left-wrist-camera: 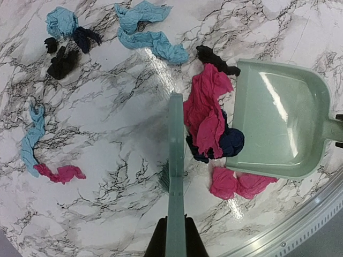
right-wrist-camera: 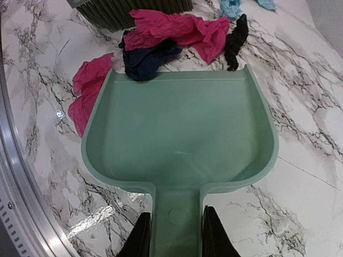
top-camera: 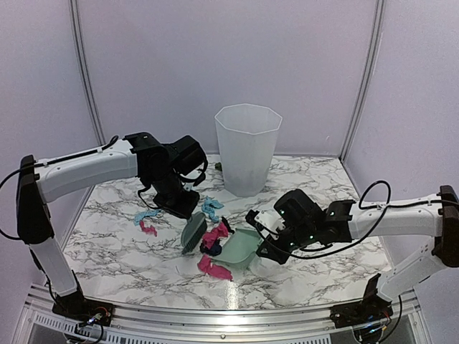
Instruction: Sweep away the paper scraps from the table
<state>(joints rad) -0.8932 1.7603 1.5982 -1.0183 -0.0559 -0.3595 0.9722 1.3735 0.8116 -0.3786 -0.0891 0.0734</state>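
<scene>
My left gripper [left-wrist-camera: 176, 238] is shut on the handle of the mint-green brush [left-wrist-camera: 175, 160], whose bristles rest on the table [top-camera: 129, 251] beside a pink scrap [left-wrist-camera: 205, 115] and a navy scrap [left-wrist-camera: 231, 143]. My right gripper [right-wrist-camera: 175, 235] is shut on the handle of the mint-green dustpan [right-wrist-camera: 179, 139], whose lip touches those same scraps [right-wrist-camera: 161, 32]. The pan holds nothing. Another pink scrap [right-wrist-camera: 88, 93] lies beside the pan's left wall, near the front rail. Light blue [left-wrist-camera: 153, 40], black [left-wrist-camera: 61, 61] and pink-and-blue scraps [left-wrist-camera: 45, 160] lie scattered farther out.
A tall translucent white bin [top-camera: 247, 147] stands at the back centre of the table. The metal front rail [top-camera: 215, 315] runs close to the dustpan and brush. Pale walls close in the back and sides.
</scene>
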